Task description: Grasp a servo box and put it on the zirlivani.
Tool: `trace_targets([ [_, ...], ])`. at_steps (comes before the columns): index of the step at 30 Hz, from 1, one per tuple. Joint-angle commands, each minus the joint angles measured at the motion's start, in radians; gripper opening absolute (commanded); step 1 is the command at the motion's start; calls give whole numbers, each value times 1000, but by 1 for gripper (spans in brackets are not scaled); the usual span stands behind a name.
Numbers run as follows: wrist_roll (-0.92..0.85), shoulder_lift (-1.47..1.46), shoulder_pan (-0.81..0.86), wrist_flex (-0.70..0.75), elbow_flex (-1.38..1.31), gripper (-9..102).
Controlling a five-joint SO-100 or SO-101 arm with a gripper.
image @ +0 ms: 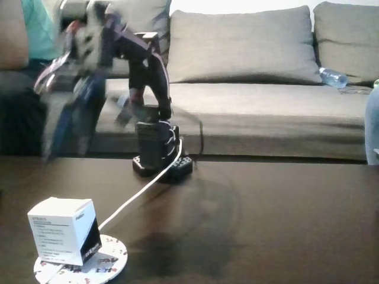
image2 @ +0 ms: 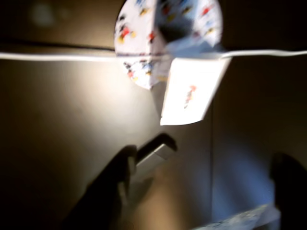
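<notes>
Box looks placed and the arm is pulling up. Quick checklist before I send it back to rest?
1. Servo box on the zirlivani: ok, it stands upright on the disc.
2. Box fully within the disc: cannot tell, its near corner sits close to the rim.
3. Gripper empty: ok, jaws apart with nothing between them.
4. Gripper clear of the box: ok, raised above it.
5. White cable: not ok, it crosses the disc under the box.
</notes>
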Motion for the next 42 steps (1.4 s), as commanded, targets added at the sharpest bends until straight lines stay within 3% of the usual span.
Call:
trace_targets([
  [1,-5,140,-58,44,91,21],
  [3,-14,204,-95,-21,215,10],
  [12,-51,609,-206,-505,1035,0],
  [16,-51,871,-262,-736,1440,0],
  [19,-51,1098,-299,-821,1690,0],
  [23,-52,1417,-324,-781,1917,0],
  [30,-41,1931,-324,-419,2031,0],
  [32,-40,1951,-322,-365,2022,0],
  [42,-43,1924,-302,-373,2016,0],
])
